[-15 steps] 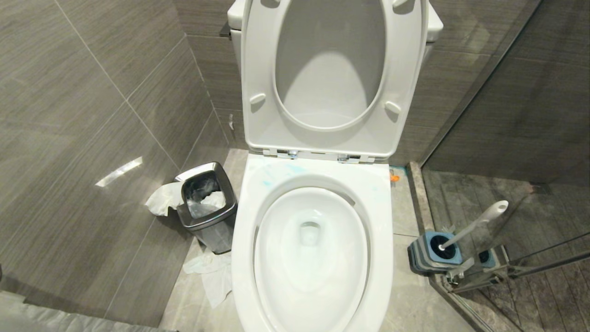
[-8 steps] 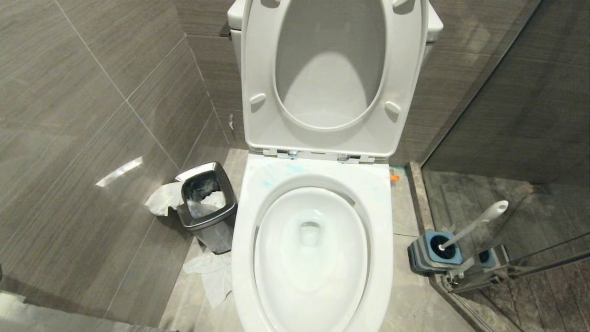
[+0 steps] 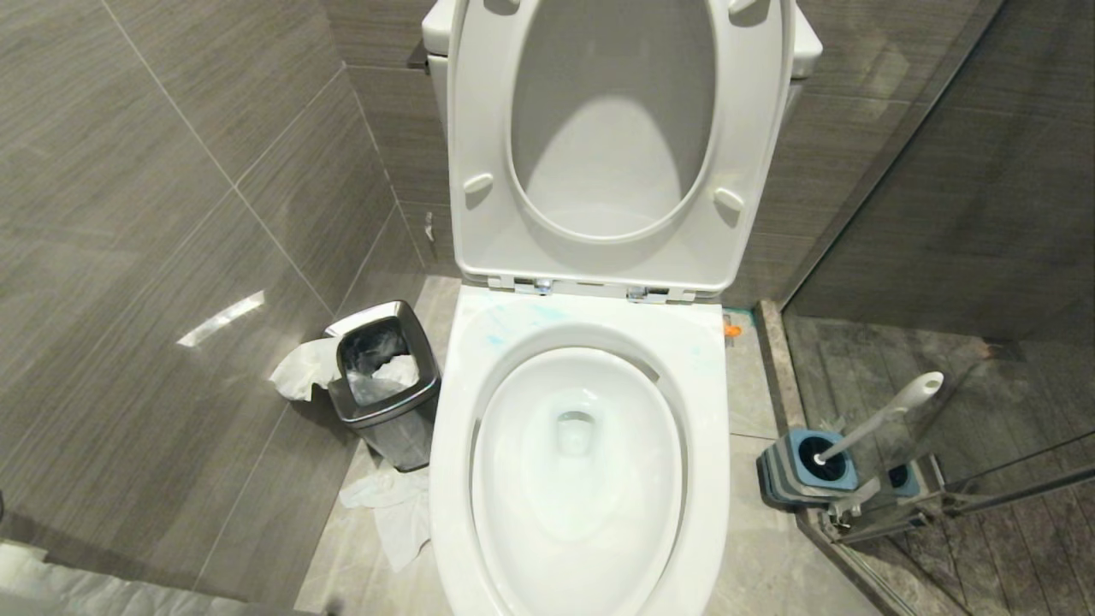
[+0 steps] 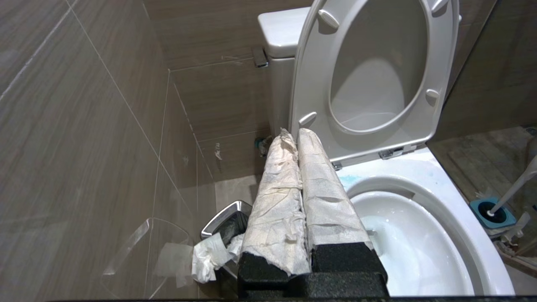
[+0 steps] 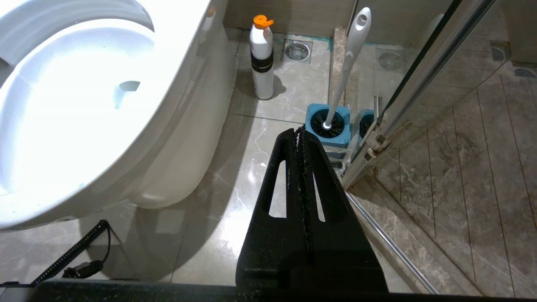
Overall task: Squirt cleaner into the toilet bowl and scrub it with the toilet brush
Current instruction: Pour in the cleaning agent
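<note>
Left wrist view shows my left gripper (image 4: 293,138), paper-wrapped, now closed on nothing beside the toilet bowl (image 4: 461,235), my right gripper (image 5: 298,134) closed too, so I judge squirting done; the toilet brush (image 3: 881,417) waits at four o'clock.

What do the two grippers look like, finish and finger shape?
Left gripper: black grainy fingers wrapped in creased white paper-like sheeting, bare black at the base. Right gripper: bare black grainy plastic, tapered triangular fingers, each with a long slot cut through.
</note>
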Available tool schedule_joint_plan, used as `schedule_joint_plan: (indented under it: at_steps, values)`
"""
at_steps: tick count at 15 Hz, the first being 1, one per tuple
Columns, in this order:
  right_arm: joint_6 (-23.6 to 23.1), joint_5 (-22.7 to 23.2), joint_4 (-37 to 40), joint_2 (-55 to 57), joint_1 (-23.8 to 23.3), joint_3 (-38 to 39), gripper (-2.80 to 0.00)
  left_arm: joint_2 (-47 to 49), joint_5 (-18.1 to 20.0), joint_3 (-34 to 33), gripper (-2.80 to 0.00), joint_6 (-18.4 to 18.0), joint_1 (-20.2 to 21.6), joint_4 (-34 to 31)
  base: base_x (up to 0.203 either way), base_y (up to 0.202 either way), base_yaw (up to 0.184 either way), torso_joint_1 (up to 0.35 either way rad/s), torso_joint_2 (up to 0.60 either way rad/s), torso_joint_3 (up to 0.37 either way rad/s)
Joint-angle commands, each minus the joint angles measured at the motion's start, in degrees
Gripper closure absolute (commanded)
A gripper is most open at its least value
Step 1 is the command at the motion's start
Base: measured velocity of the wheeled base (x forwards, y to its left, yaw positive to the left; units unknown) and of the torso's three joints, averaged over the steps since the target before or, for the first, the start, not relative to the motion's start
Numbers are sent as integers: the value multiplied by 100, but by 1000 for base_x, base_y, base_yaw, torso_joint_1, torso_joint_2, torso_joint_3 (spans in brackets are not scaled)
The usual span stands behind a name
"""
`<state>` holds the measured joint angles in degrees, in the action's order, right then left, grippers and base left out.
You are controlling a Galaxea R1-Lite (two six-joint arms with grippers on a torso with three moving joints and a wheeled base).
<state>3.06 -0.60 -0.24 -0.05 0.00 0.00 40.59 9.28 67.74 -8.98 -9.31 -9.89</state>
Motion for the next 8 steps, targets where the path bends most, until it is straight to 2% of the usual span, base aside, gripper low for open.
schedule_joint_plan:
  at_steps: [1,5,8]
  values:
    - [2,4,-2,5,0,0,0,-31,4,17,0,-7,0,0,0,0,0,0,0,0]
    - [2,-2,-2,5,0,0,0,-489,9,-53,0,25,-1,-62,0,0,0,0,0,0]
    - [2,-2,-2,5,0,0,0,-1068,18,-101,0,28,-28,-489,0,0,0,0,0,0]
